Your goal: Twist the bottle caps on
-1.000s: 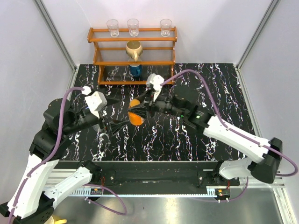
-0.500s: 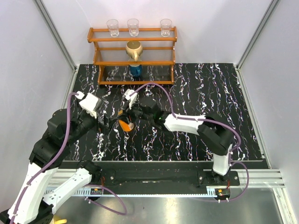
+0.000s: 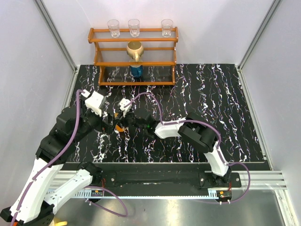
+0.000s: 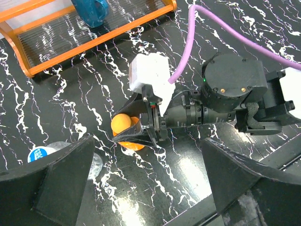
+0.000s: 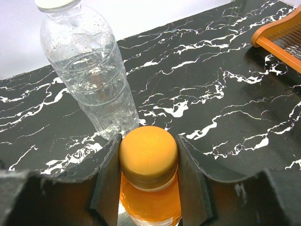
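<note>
The small orange bottle (image 5: 150, 205) carries its orange cap (image 5: 148, 155). My right gripper (image 5: 148, 162) is shut on the bottle just below that cap, one finger on each side. In the left wrist view the orange cap (image 4: 123, 123) shows between the right gripper's fingers (image 4: 141, 134). The clear bottle (image 5: 91, 80) stands upright just behind, with its white cap (image 5: 55, 4) on top; its cap with the light-blue rim (image 4: 40, 153) shows beside my left finger. My left gripper (image 4: 150, 188) is wide open and empty, close in front of the orange bottle. From above both grippers meet left of centre, and the right gripper (image 3: 121, 126) largely hides the orange bottle.
An orange wooden rack (image 3: 134, 56) stands at the back with three clear glasses on top, a tan jug and a dark blue container (image 3: 136, 70). The right arm (image 3: 188, 129) stretches across the table's middle with its purple cable looping above.
My right gripper has carried the orange bottle leftward from the table's centre to beside the clear bottle. My left gripper has stayed about where it was.
</note>
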Robot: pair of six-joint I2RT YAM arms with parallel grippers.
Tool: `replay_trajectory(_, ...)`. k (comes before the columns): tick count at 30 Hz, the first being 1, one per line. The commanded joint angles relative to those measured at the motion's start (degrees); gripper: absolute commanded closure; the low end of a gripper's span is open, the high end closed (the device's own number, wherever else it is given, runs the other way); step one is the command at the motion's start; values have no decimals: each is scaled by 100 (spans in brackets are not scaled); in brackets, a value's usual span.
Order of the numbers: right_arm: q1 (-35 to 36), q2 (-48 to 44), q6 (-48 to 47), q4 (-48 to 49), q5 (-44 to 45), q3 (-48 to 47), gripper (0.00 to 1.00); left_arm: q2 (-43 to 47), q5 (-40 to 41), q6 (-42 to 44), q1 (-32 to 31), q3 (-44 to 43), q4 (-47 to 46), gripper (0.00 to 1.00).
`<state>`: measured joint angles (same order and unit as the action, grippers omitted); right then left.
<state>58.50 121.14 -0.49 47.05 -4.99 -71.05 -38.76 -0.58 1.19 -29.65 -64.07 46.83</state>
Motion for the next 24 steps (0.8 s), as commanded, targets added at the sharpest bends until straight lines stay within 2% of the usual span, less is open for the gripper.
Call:
replay_trajectory(1, 56, 146, -83, 823, 367, 3, 76, 0, 155, -102, 38, -26, -165, 1)
replay_trajectory(5, 118, 217, -135, 991, 473, 179, 67, -17, 120, -295, 56, -52, -200, 1)
replay_trajectory(10, 127, 252, -65, 1087, 719, 398, 39, -87, 119, -374, 65, -53, -262, 1)
replay_trajectory(15, 135, 147, -65, 1043, 702, 495, 27, -140, 163, -418, 82, -53, -341, 1)
replay_trajectory(16, 144, 103, -56, 1043, 702, 521, 20, -158, 163, -435, 91, -70, -332, 1)
replay_trajectory(18, 144, 68, -56, 1017, 684, 522, 13, -158, 172, -453, 82, -96, -341, 1)
replay_trajectory(20, 179, -3, -100, 947, 762, 513, 1, -158, 198, -462, 91, -114, -367, 1)
replay_trajectory(24, 215, -388, -135, 475, 860, 504, 0, -202, 278, -471, 108, -175, -490, 1)
